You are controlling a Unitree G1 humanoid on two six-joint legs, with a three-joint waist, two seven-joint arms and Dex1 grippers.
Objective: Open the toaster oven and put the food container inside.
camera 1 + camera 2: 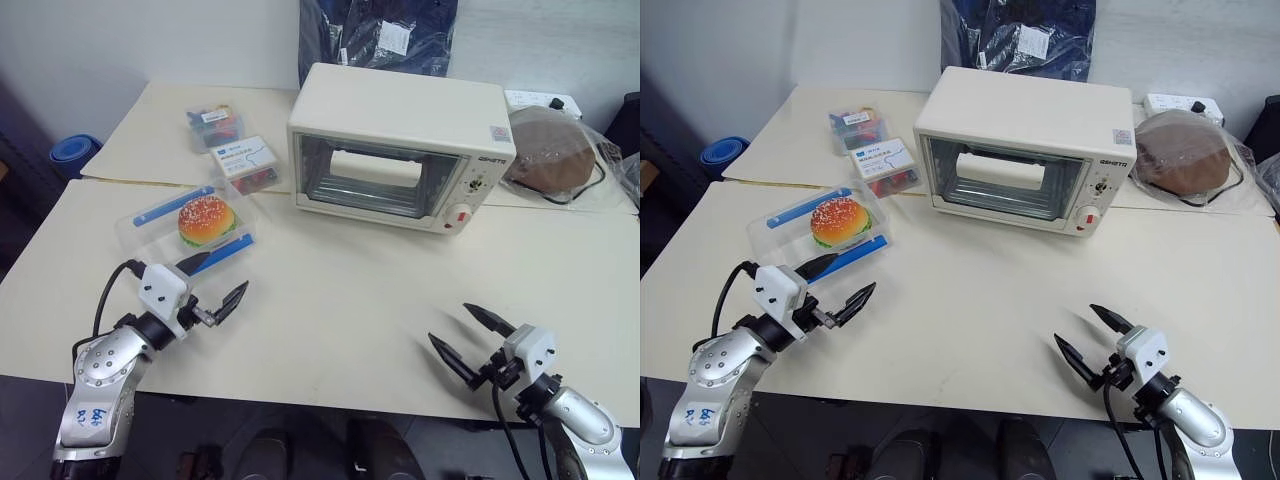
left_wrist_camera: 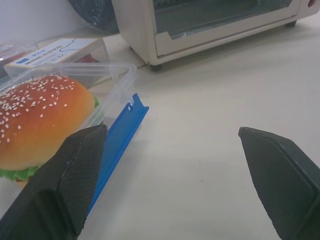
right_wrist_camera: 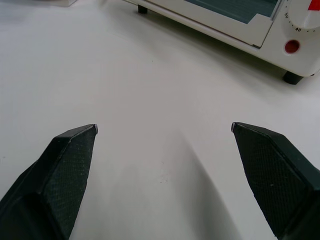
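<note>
Nothing is done yet: the boxy cream-white toaster oven [image 1: 400, 145] stands with its glass door closed, the clear plastic food container with the toy hamburger [image 1: 190, 228] sits on the table [image 1: 330, 300], and the left gripper [image 1: 218, 285] and right gripper [image 1: 468, 335] both hover with fingers spread and empty.

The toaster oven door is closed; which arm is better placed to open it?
Probably the right. The right tool is open and empty, facing the toaster oven, which is ahead of it. The left tool is beside the food container.

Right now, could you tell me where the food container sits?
The clear plastic food container with blue clips sits on the table's left, just ahead of the open left claw, left of the cream-white toaster oven.
</note>
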